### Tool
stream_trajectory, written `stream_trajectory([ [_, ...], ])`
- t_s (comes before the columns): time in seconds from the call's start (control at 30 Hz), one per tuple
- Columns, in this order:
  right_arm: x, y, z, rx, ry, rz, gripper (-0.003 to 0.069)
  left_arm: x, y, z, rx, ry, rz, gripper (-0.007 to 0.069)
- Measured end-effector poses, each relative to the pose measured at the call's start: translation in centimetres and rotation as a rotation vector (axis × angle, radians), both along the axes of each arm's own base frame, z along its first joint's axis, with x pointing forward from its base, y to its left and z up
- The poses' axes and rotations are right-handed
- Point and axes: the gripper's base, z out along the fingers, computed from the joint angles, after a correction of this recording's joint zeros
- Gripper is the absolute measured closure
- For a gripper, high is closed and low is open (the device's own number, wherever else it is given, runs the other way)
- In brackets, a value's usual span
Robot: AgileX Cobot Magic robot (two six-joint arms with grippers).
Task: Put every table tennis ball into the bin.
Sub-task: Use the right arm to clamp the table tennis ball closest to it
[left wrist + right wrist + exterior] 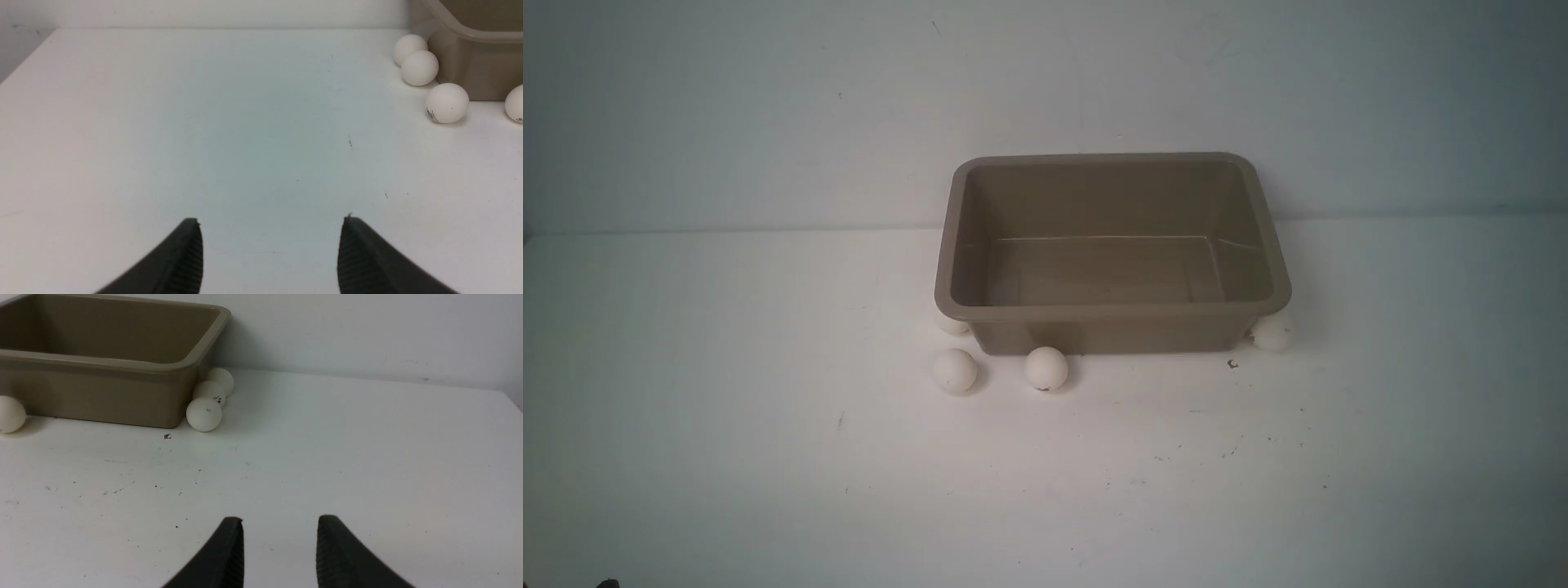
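Note:
The taupe bin (1111,327) stands empty at the table's middle back. Several white table tennis balls lie on the table around it. Two (954,370) (1046,367) lie at its front left, one (952,322) is half hidden under its left rim, and one (1272,332) lies at its right front corner. The left wrist view shows the bin's corner (470,61) and balls beside it (419,67) (447,103). The right wrist view shows the bin (102,392) and three balls at its corner (204,413). My left gripper (271,220) and right gripper (280,518) are open, empty, low over bare table and far from the balls.
The white table (768,457) runs wide to both sides and in front of the bin. A pale wall (768,106) stands right behind the bin. Small dark specks (1232,364) mark the tabletop near the bin's right front.

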Motion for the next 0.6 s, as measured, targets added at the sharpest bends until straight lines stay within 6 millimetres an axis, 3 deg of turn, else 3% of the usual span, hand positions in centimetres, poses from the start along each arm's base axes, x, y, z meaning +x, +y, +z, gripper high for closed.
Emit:
stream_trajectory([
  [0.43, 0.01, -0.02, 0.02, -0.005, -0.003, -0.001, 0.0418, 0.0, 0.0, 0.0, 0.0, 0.0, 0.0, 0.022],
  [0.6, -0.01, 0.19, 0.49, 0.091, -0.02, 0.003, 0.0418, 0.0, 0.0, 0.0, 0.0, 0.0, 0.0, 0.022],
])
